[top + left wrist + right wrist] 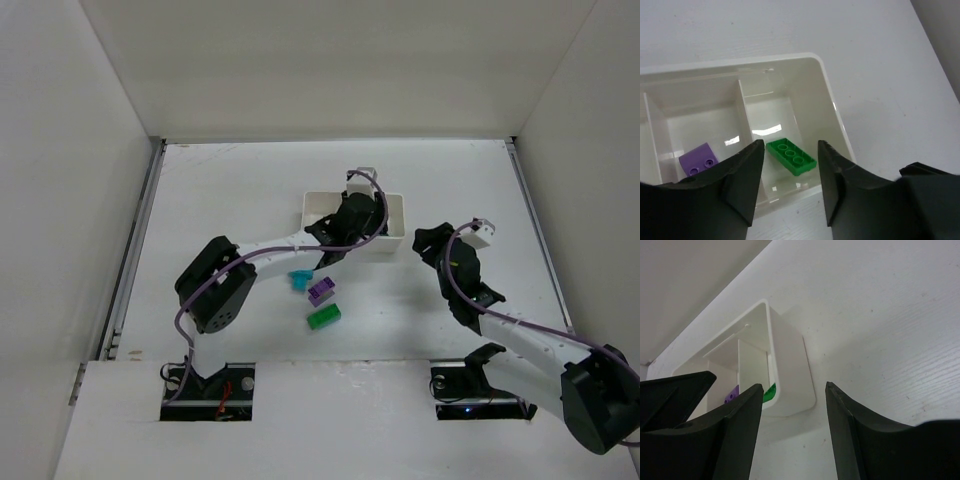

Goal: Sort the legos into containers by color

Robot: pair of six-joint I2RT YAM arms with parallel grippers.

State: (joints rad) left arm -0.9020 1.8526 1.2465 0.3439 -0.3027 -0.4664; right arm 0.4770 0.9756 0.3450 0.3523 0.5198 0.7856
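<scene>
Left wrist view: white table. Green lego lies in tray, long side toward 4 o'clock. Left gripper and right gripper are spread apart.

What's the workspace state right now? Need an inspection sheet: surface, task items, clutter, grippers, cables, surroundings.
Surface: white table, no spills seen.
Job's things: tray holds binned green lego in its end compartment and binned purple lego in the next one; third compartment mostly out of view. On the table near the tray: loose cyan lego, loose purple lego, loose green lego.
Clutter: nothing seen.
Grippers: left gripper open, empty, above the tray; right gripper open, empty, beside the tray's end.
Cables: purple cable along each arm.
Surroundings: white walls, side rail.
</scene>
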